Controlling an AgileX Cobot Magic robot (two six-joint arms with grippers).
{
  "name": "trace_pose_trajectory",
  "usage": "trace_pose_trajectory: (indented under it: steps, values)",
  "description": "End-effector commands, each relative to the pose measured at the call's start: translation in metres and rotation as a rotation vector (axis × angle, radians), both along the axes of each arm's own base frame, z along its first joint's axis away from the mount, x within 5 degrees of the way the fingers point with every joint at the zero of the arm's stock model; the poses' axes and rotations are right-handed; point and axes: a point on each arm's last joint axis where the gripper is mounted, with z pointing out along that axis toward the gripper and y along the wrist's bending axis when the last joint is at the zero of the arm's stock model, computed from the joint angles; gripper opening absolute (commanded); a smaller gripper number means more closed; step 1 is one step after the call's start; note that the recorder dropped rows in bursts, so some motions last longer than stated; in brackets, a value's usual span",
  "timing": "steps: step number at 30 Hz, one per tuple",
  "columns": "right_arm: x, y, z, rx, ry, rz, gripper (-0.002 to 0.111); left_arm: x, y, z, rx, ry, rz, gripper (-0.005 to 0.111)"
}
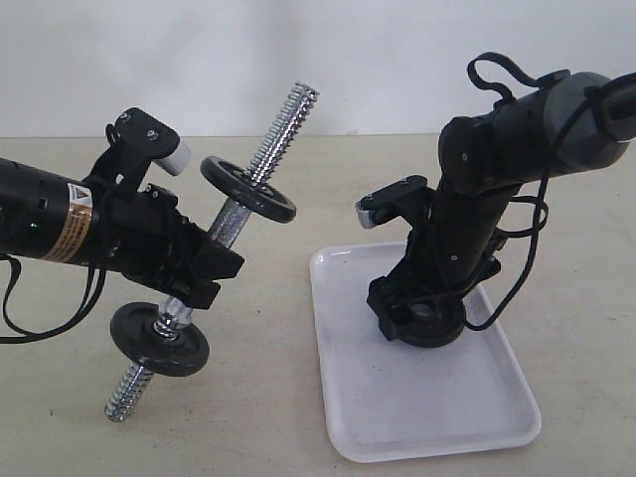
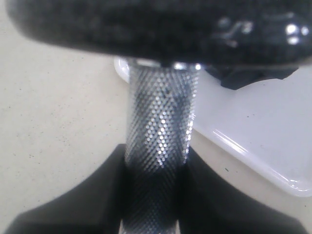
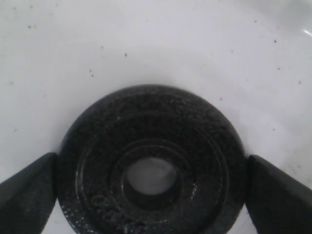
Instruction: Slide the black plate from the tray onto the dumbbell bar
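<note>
The black plate (image 3: 151, 117), matte and pebbled with a raised rim and round centre hole, lies flat in the far half of the white tray (image 1: 437, 417) at right. The right gripper (image 1: 422, 306) presses its fingers against both sides of the rim. At left, the left gripper (image 1: 204, 266) pinches the tilted bar (image 1: 231, 221) above a beige speckled table (image 1: 258, 427), with a white wall (image 1: 298, 50) behind

We find the plate (image 3: 151, 122) lying in the tray's (image 1: 397, 417) far half. Left of the tray the bar (image 1: 231, 221) slants above the surface (image 1: 248, 427), an upper disc (image 1: 248, 189) and lower disc (image 1: 159, 338) on it.
</note>
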Motion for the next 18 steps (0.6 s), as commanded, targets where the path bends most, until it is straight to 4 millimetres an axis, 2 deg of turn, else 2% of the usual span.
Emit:
trace_pose_trajectory:
  steps: [1, 7, 10, 13, 18]
  values:
    - [-0.005, -0.001, -0.011, -0.019, 0.055, 0.009, 0.000, 0.000, -0.004, 0.030, -0.082, -0.064, -0.007, 0.004]
    - [-0.006, -0.002, -0.006, -0.028, 0.055, 0.019, 0.000, 0.000, -0.004, 0.030, -0.080, -0.065, -0.004, 0.004]
    - [-0.004, -0.002, 0.009, -0.036, 0.040, 0.033, 0.000, 0.000, -0.004, 0.030, -0.080, -0.065, -0.004, 0.004]
    - [0.003, 0.001, 0.037, -0.037, 0.025, 0.044, 0.000, 0.000, -0.004, 0.030, -0.080, -0.065, -0.004, 0.004]
    - [0.008, 0.003, 0.057, -0.033, 0.016, 0.045, 0.000, 0.000, -0.004, 0.030, -0.080, -0.065, -0.004, 0.004]
